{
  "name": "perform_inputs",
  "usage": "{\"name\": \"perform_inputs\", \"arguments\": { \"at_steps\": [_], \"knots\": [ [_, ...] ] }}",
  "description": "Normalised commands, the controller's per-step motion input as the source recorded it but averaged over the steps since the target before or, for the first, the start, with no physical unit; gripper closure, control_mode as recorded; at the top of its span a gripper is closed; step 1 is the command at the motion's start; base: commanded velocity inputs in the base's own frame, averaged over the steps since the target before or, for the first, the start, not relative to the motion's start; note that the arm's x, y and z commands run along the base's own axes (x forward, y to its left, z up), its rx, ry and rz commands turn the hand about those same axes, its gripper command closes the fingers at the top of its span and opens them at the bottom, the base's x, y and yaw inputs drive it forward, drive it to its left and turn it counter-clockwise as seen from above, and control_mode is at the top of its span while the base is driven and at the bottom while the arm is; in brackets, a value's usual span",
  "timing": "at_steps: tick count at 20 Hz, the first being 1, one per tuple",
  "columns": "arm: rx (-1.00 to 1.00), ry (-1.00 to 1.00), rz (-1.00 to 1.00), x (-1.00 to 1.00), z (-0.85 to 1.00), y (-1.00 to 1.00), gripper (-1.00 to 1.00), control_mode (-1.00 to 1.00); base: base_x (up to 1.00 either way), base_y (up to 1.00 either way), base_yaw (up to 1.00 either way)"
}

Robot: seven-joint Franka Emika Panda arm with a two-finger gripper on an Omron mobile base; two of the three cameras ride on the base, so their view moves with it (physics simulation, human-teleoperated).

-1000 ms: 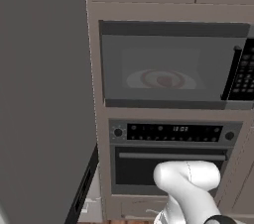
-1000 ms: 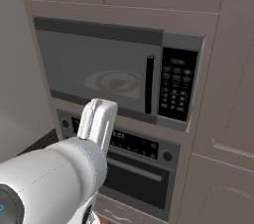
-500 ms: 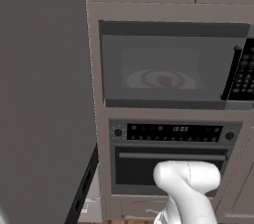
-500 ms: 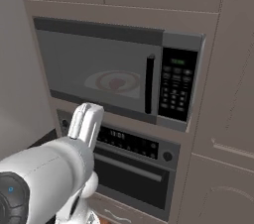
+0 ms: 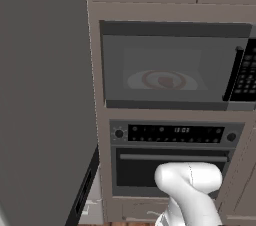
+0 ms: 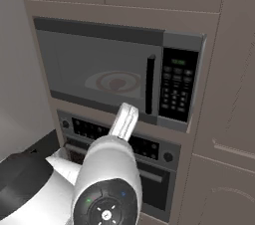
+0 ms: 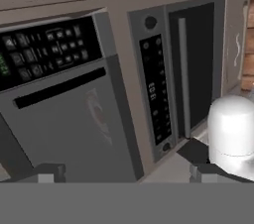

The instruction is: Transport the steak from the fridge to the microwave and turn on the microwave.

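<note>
Since a second ago the base has stayed put: the microwave (image 6: pixel 119 77) sits in the same place in both base views. Only the arm has moved. In the right base view its forearm has swung round and the white link now points up at the microwave's lower edge.

The claw (image 7: pixel 124 174) stands wide apart, nothing between its fingertips (image 7: pixel 47 173). In the hand view, rolled sideways, it faces the closed microwave door with the keypad (image 7: pixel 42 49) beside it and the oven (image 7: pixel 191 64) on the other side.

The steak (image 5: pixel 165 81) reads as a dark-red lump on the red-rimmed plate (image 5: pixel 145 77) behind the tinted window, so I judge it already inside. The fridge (image 5: pixel 45 95) side is the grey slab at left.

Risks from here:
- Keys are small and close together; the wide claw could press two at once or the wrong one.
- The door handle (image 6: pixel 149 84) lies just beside the keypad; a drift could snag it.
- The oven panel (image 5: pixel 175 132) lies just below; aiming low hits that instead.
</note>
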Motion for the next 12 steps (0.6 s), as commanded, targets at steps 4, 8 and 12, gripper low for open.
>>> {"name": "perform_inputs", "arguments": {
  "at_steps": [4,8,12],
  "knots": [
    [0.13,0.01,0.11,0.7,0.0,-0.03,-1.0,-1.0,0.0,0.0,0.0],
    [0.03,0.03,0.09,0.75,-0.05,0.0,-1.0,-1.0,0.0,0.0,0.0],
    [0.01,0.01,0.07,0.55,-0.14,0.0,-1.0,-1.0,0.0,0.0,0.0]
  ]
}}
